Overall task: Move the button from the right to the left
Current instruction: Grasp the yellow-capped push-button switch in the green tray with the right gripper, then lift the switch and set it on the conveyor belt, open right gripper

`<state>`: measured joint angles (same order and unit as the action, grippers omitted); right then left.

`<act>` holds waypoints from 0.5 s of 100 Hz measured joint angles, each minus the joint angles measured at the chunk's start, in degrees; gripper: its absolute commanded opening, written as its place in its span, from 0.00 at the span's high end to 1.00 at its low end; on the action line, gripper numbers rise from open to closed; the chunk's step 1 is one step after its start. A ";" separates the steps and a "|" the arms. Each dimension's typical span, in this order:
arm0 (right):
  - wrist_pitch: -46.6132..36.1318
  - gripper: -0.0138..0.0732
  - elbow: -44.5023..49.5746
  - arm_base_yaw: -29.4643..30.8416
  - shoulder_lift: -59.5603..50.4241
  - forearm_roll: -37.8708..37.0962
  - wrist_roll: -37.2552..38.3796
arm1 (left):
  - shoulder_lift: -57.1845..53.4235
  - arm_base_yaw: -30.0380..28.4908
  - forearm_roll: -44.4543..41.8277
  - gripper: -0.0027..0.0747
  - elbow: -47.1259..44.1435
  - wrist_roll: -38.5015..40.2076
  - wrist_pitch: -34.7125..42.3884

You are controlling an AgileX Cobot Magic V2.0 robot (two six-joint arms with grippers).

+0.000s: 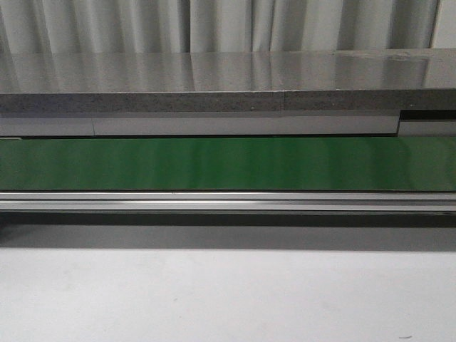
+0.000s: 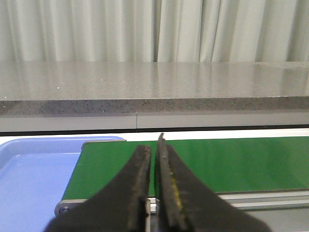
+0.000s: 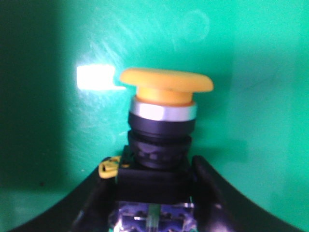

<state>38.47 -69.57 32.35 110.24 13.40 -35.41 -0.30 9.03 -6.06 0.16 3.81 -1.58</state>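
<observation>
This looks like a factory-style test lab: a green conveyor belt [image 1: 228, 164] with a metal rail [image 1: 228, 203] runs across, a grey stone worktop [image 1: 214, 75] behind it, pale curtains [image 1: 214, 25] at 12 o'clock, a blue tray [image 2: 29, 169] at the belt's end.

Orange-capped black button [image 3: 159, 130] gripped between right pincer [image 3: 157, 193] fingers

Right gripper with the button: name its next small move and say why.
Probably a short lift straight off the green belt. In the right wrist view the right gripper has its fingers flanking the black body of the button, seemingly gripping it. The left gripper, closed, waits by the blue tray.
</observation>
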 measured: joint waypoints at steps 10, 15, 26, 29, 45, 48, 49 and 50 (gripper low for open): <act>0.51 0.54 -0.04 0.00 -2.44 0.99 0.00 | 0.00 0.00 0.00 0.96 0.00 0.00 0.00; 0.80 0.54 -0.04 0.00 -3.94 1.71 0.00 | 0.00 0.00 0.00 0.96 0.00 0.00 0.00; 2.07 0.54 -0.13 0.00 -7.45 4.02 0.00 | 0.00 0.00 0.00 0.96 0.00 0.00 0.00; 2.65 0.54 -0.13 0.00 -8.60 4.69 0.00 | 0.00 0.00 0.00 0.96 0.00 0.00 0.00; 5.40 0.54 -0.13 -0.49 -13.47 7.30 0.00 | 0.00 0.00 0.00 0.96 0.00 0.00 0.00; 5.85 0.54 -0.13 -0.61 -14.23 7.49 0.00 | 0.00 0.00 0.00 0.96 0.00 0.00 0.00; 5.84 0.54 -0.13 -0.71 -14.41 7.49 0.00 | 0.00 0.00 0.00 0.96 0.00 0.00 0.00; 5.97 0.54 -0.13 -0.87 -14.76 7.64 0.00 | 0.00 0.00 0.00 0.96 0.00 0.00 0.00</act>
<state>44.44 -69.70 31.48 95.48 21.04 -35.41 -0.30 9.03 -6.06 0.16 3.81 -1.58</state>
